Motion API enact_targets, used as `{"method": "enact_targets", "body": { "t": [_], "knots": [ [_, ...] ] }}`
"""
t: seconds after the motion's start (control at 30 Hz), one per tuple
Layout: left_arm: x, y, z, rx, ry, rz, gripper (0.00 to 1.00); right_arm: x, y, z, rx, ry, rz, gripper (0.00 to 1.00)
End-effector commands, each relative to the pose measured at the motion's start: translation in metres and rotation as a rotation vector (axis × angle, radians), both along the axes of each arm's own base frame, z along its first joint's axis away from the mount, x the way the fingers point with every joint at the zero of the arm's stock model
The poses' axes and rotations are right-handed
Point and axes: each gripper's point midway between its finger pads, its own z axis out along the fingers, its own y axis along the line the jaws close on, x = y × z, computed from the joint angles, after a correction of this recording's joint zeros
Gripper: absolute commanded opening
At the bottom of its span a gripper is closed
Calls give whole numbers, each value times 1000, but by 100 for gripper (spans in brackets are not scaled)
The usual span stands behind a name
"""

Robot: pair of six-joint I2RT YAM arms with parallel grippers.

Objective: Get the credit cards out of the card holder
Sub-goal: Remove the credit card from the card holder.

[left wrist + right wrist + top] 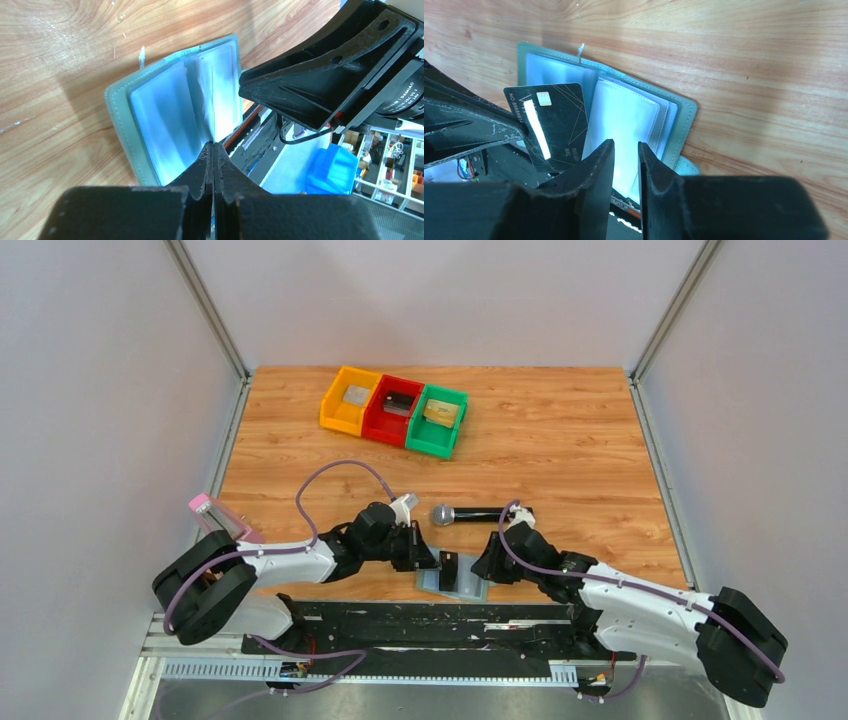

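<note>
The pale blue-grey card holder [468,588] lies open at the table's near edge; it also shows in the right wrist view [629,112] and the left wrist view [165,115]. My left gripper [213,145] is shut on a black credit card [555,125], held on edge just above the holder's left panel. The card is a thin line in the left wrist view. My right gripper [625,144] hovers over the holder's right panel, its jaws a narrow gap apart with nothing between them. Both grippers, left [432,562] and right [484,565], flank the holder.
A black microphone [470,513] lies just behind the grippers. Yellow [336,412], red [380,425] and green [430,440] bins stand in a row at the back, each with a card inside; the green one holds a gold card [441,413]. A pink-capped object [213,510] is at the left edge.
</note>
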Motion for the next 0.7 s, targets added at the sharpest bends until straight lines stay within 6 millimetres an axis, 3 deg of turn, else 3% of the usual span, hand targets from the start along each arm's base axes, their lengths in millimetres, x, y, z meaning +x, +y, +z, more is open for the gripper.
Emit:
{"method": "enact_targets", "body": {
  "t": [0.0, 0.17, 0.43, 0.67],
  "knots": [
    [1, 4, 6, 8, -50, 3, 0, 7, 14, 29, 68, -66, 51, 27],
    [0, 4, 5, 9, -42, 0, 0, 5, 31, 49, 160, -103, 113, 32],
    [0, 4, 18, -23, -61, 5, 0, 7, 43, 54, 169, -153, 203, 52],
    [0, 8, 33, -42, -89, 21, 0, 3, 54, 77, 268, -258, 336, 72]
  ]
}}
